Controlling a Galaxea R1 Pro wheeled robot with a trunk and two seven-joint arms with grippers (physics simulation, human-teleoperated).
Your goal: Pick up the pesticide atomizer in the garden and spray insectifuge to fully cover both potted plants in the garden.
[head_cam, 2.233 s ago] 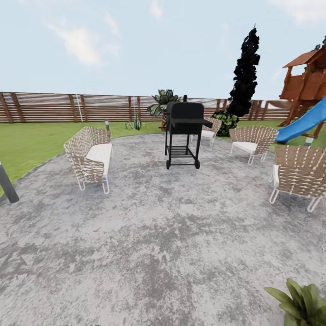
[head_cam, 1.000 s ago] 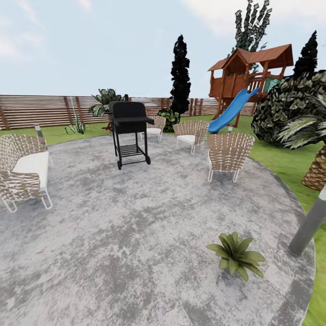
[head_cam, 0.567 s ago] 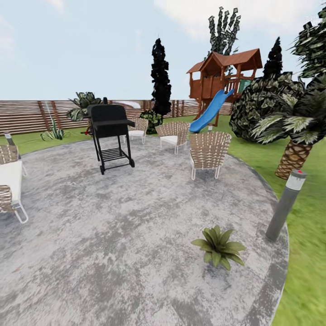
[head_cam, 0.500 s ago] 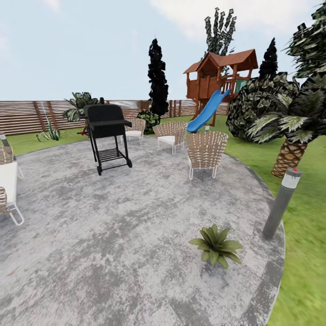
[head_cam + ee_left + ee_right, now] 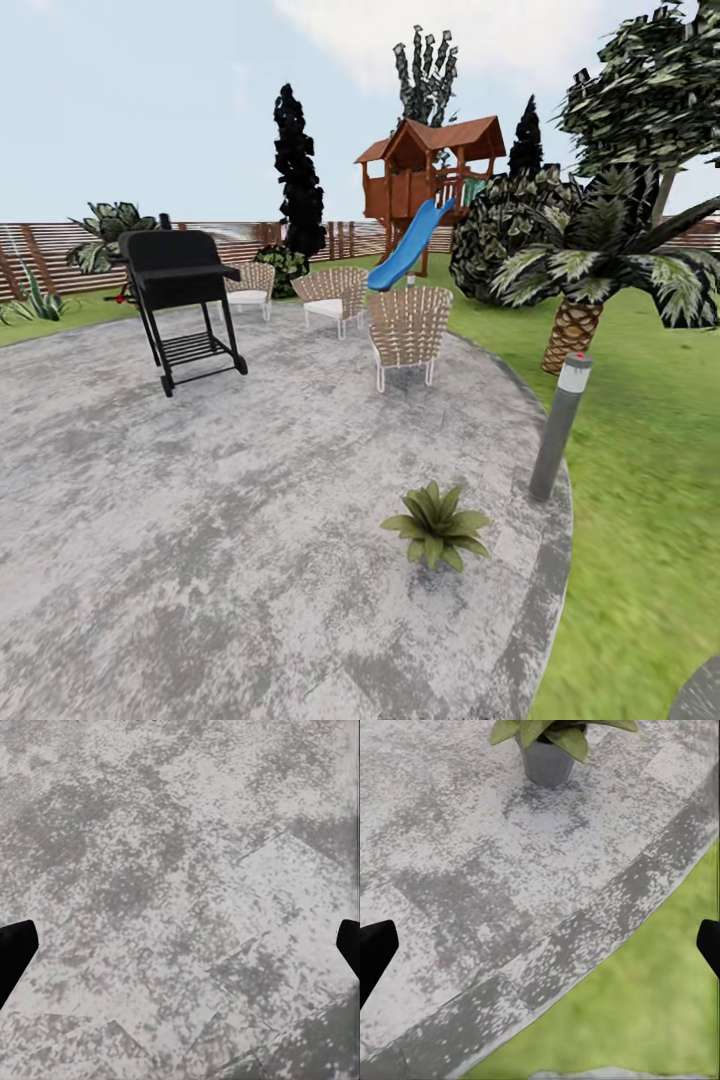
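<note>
Both end effectors wide open, empty; one potted plant (image 5: 436,524) on patio (image 5: 250,480).

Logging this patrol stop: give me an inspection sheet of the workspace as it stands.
Surface: round grey paved patio, edged by green lawn.
Job's things: one potted plant on the patio near its edge, grey pot seen in the right wrist view; atomizer nothing seen.
Clutter: black grill; three wicker chairs; grey post lamp.
Grippers: left gripper and right gripper with jaws wide apart, holding nothing, above the patio.
Cables: nothing seen.
Surroundings: brown slatted fence, wooden playhouse with blue slide, palm, dark trees.
</note>
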